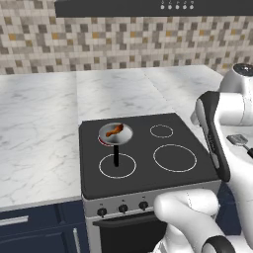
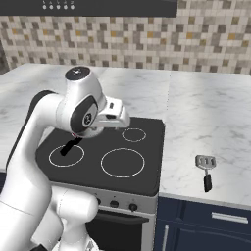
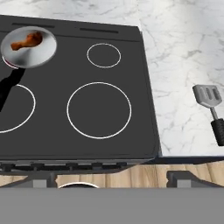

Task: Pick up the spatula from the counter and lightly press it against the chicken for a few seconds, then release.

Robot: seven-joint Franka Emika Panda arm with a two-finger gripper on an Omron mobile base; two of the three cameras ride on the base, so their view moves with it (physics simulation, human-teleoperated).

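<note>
Grey spatula [image 3: 209,98] lies on counter [image 3: 183,52], rt of stove [image 3: 144,78]. Gripper [image 3: 111,178] wide open, empty. Go over its black handle [image 3: 218,129], drop straight, squeeze mid.

chicken [image 1: 114,131] in pan [image 1: 126,136], spatula [image 2: 207,171] right of stove [image 1: 144,149]

Back wall: mosaic tile backsplash [image 1: 123,44], beige, brown, grey, some orange squares. Dark range hood [image 1: 108,8] overhead, row of small light buttons on front edge. White grey-veined marble counter [image 1: 39,133] both sides of stove and behind it. Black glass stove [image 1: 143,147], four white burner rings, five dark knobs [image 1: 123,208] on steel front. Navy cabinets [image 2: 206,225] below, silver handle [image 2: 228,218]. Wood plank floor [image 3: 131,173]. Light even, soft.
</note>
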